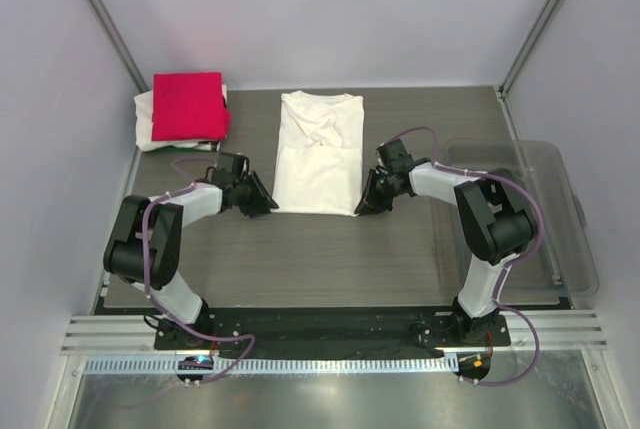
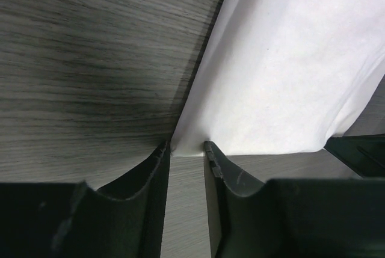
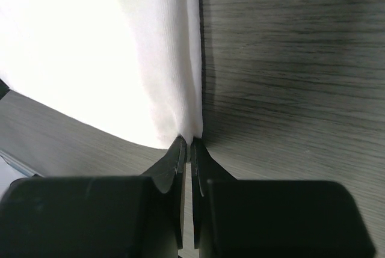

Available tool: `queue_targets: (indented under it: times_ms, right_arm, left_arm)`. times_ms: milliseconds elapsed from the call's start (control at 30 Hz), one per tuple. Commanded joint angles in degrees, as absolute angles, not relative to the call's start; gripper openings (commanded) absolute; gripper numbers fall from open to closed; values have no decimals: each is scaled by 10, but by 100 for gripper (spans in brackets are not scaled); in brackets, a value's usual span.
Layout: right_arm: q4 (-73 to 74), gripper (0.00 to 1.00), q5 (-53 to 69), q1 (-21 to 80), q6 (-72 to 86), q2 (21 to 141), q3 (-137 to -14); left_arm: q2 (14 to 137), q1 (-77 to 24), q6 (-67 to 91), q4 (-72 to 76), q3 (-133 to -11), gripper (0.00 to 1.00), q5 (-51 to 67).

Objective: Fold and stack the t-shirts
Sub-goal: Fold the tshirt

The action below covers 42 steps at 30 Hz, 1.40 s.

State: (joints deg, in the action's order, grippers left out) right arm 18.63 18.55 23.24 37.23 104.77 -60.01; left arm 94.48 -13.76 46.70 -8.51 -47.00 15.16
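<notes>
- My left pincer (image 2: 187, 147) is sitting with jaws slightly apart, the near-left corner of the white t-shirt (image 1: 318, 154) lying right between the tips.
- My right pincer (image 3: 187, 142) is squeezing together on the near-right corner.
- The shirt is lying flat mid-table (image 1: 330, 259), between both pincers.

Left arm (image 1: 192, 205), right arm (image 1: 438, 180): white link shells, black joint housings. Mauve cable (image 1: 538, 211) loops along each. Left gripper (image 2: 186, 150), right gripper (image 3: 186, 144): matte black fingers, lightly scuffed, tapering to thin tips.
</notes>
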Motion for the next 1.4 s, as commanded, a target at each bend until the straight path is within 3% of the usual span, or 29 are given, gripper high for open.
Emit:
queue_targets:
  times_ms: [0, 33, 167, 200, 467, 733, 1067, 1200, 1367]
  right_arm:
    - [190, 1, 156, 235, 356, 1074, -604]
    - [191, 1, 156, 233, 355, 1074, -605]
    - [192, 1, 156, 233, 354, 1069, -605]
    - [194, 1, 156, 234, 354, 1067, -605]
    - [258, 1, 148, 235, 345, 997, -608]
    - [377, 1, 112, 275, 353, 822, -580]
    - [453, 1, 25, 458, 510, 601, -501]
    - [504, 1, -58, 559, 583, 564, -506]
    - [536, 1, -152, 573, 577, 578, -562]
  left_arm:
    - [960, -136, 468, -69, -457, 29, 144]
    - [961, -136, 468, -68, -456, 27, 142]
    - [961, -137, 474, -64, -458, 2, 134]
    - [955, -136, 478, -66, -460, 0, 134]
    - [840, -182, 490, -162, -482, 0, 93]
    - [662, -292, 555, -311, -462, 0, 14]
    - [459, -479, 699, -514, -457, 0, -102]
    - [410, -525, 745, -558, -458, 0, -123]
    - [411, -529, 724, -599, -498, 0, -180]
